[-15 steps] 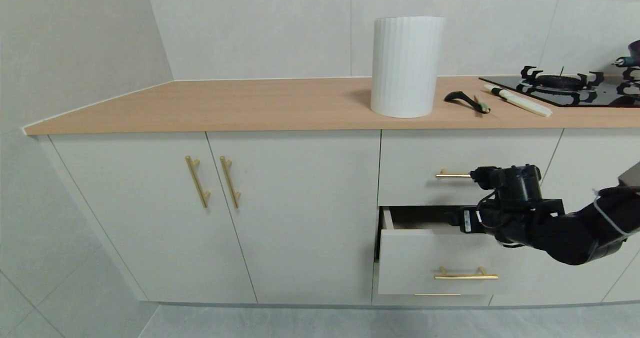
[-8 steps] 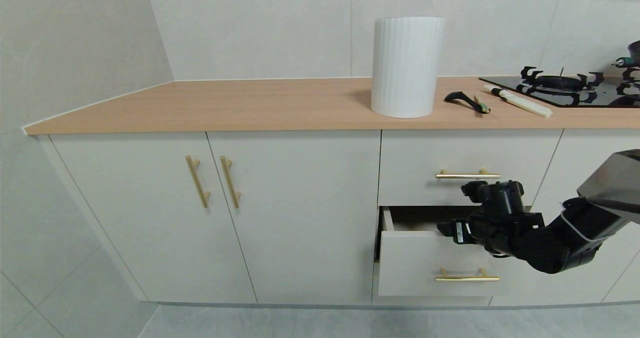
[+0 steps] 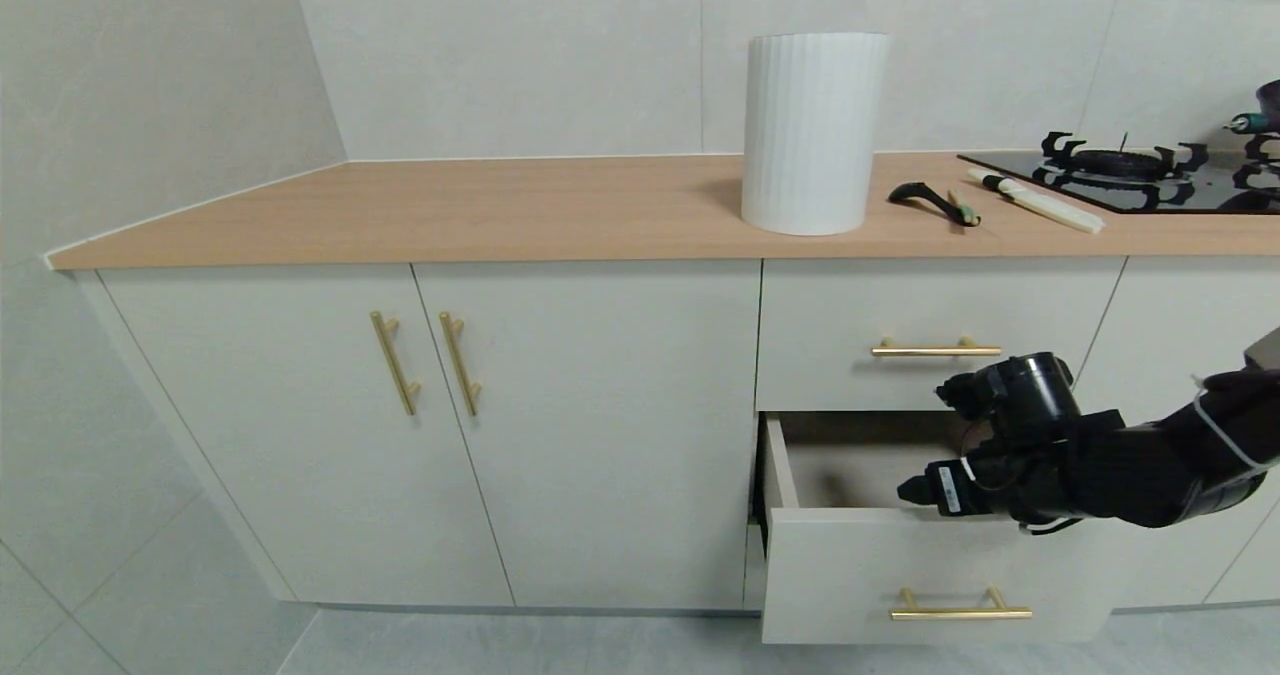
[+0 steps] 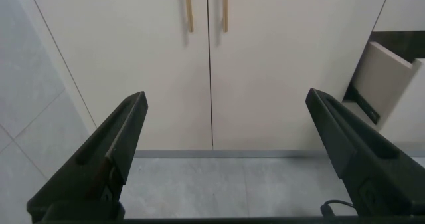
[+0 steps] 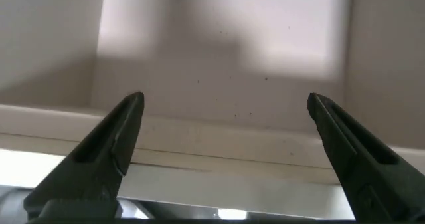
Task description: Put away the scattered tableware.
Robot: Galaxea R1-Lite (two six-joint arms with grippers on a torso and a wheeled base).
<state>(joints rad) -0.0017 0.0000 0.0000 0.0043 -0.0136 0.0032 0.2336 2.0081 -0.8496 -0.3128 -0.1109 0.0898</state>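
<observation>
The scattered tableware is seen lying on the wood-grain counter [image 3: 450, 210], between a tall white canister [image 3: 812, 133] and a black glass hob [image 3: 1140, 180]. It comprises a curved black-handled tool [image 3: 918, 193], a short green-tipped piece [image 3: 965, 215] just beside that, and a long, slim white utensil [image 3: 1045, 207] with a dark band near its far end. All three pieces are laid flat near the counter's front edge, with the white one set at an angle beside the hob's corner. The canister is ribbed with fine vertical grooves and is matt, while the hob is glossy and carries black cast pan supports. Below the tableware, a pale, smooth-fronted drawer [image 3: 850, 575] stands open, its plain light interior exposed and its front fitted with a slim brass bar handle [image 3: 960, 612]. The right gripper [image 3: 912, 490] is held at the drawer's top front edge, its black fingers spread wide and nothing grasped between them; from the wrist, the drawer's inner floor and back wall are seen between the tips. A shut upper drawer [image 3: 930, 305] with a matching handle is seen above it. The left gripper [image 4: 226, 98] is held low, well apart from the drawer, its tapered black fingers likewise parted and empty, faced toward two flat cabinet doors [image 4: 265, 64] with vertical brass handles and a grey tiled floor [image 4: 219, 184].
</observation>
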